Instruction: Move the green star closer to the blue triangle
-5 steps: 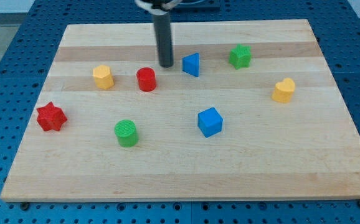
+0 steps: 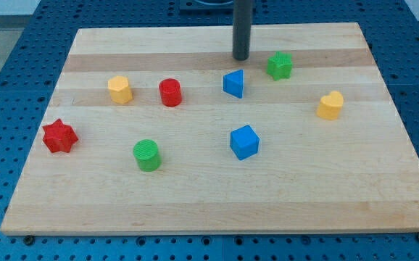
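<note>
The green star (image 2: 280, 65) lies on the wooden board (image 2: 209, 181) toward the view's top right. The blue triangle (image 2: 233, 83) lies to its lower left, a short gap apart. My tip (image 2: 240, 58) stands on the board just above the blue triangle and to the left of the green star, touching neither.
A red cylinder (image 2: 170, 93) and a yellow block (image 2: 120, 90) lie left of the triangle. A red star (image 2: 59, 136) is at the left edge, a green cylinder (image 2: 147, 155) lower left, a blue cube (image 2: 244, 141) at centre, a yellow heart (image 2: 330, 105) at right.
My tip has moved right and up, from left of the blue triangle to above it. The blue triangle has shifted slightly right and down.
</note>
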Controlling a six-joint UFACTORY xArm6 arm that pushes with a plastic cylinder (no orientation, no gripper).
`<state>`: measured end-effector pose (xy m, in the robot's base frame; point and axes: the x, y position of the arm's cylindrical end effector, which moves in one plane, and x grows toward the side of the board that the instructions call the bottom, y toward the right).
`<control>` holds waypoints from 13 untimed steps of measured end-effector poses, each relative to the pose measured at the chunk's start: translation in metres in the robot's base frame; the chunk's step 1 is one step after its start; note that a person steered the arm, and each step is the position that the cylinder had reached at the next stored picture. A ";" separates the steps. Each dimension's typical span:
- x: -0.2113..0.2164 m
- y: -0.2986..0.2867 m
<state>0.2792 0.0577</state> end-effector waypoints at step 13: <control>0.061 0.104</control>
<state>0.3402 0.1618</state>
